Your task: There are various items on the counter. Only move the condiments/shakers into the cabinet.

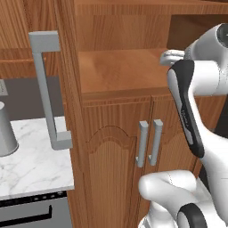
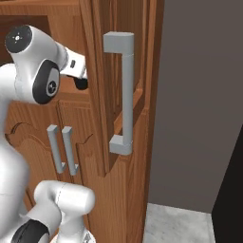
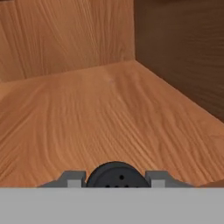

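Over the cabinet shelf (image 3: 113,113), the black shaker (image 3: 114,174) is gripped in the end effector (image 3: 114,177) at six o'clock; it should be lowered upright, then released gently.

Shaker (image 3: 114,176) in gripper (image 3: 114,180), over cabinet shelf (image 3: 109,118); canister (image 1: 5,131) on counter (image 1: 35,164).

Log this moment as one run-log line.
gripper: shut on black shaker | place: over cabinet shelf | door: open | shaker: not yet released

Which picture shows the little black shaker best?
The hand view: the black shaker's round holed top sits between the pincer fingertips over the cabinet shelf. The right base view shows a dark bit past the arm.
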Controlling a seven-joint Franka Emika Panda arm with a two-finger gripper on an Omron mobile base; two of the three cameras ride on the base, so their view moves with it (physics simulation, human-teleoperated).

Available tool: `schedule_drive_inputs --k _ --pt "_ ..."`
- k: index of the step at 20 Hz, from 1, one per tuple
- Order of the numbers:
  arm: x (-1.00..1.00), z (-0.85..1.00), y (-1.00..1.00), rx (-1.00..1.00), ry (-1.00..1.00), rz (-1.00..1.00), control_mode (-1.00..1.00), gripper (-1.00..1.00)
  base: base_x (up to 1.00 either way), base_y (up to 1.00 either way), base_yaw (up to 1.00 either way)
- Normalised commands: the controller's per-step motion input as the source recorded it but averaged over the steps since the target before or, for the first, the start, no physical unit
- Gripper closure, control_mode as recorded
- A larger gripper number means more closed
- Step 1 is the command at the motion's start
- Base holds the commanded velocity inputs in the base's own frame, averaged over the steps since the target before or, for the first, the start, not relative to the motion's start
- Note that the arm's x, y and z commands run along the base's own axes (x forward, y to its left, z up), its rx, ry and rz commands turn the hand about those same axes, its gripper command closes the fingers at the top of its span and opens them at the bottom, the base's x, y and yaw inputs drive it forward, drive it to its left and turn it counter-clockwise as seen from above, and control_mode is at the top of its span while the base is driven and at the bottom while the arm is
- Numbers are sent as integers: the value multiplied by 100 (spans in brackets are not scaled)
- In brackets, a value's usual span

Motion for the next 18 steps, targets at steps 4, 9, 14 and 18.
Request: schedule_drive_inputs --k 4,9,14,18 --pt "35 -41 0 0 -5 0 -100 100 0 0 0" --pt "38 -6 0 -2 -8 0 -100 100 0 0 0" --pt "50 0 0 -3 -4 0 -100 100 0 0 0" --pt "45 0 0 -4 2 0 -100 100 0 0 0"
